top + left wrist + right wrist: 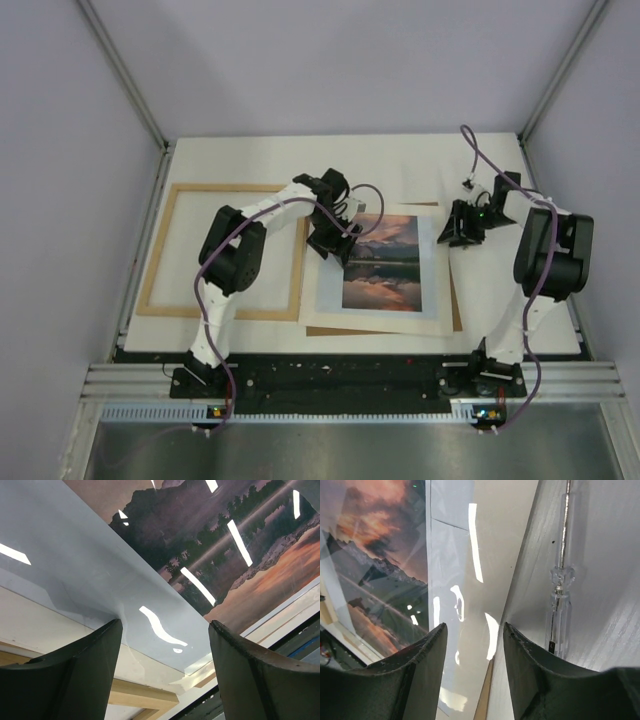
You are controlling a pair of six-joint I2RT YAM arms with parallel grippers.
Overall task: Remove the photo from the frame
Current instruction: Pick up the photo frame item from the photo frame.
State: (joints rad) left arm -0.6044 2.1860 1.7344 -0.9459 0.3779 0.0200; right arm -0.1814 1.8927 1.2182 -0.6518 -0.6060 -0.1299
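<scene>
Frame (pixel 157 250) right rail was partly hidden behind left arm (pixel 235 255), brown board (pixel 456 312) lay mostly covered by photo (pixel 380 262), clear tool (pixel 559 600) was cut off at right wrist view's top

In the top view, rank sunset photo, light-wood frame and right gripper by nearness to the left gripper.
1. White paper sunset photo, directly under the left gripper.
2. Rectangular light-wood frame, just to its left.
3. Right gripper, far across on the right.
</scene>
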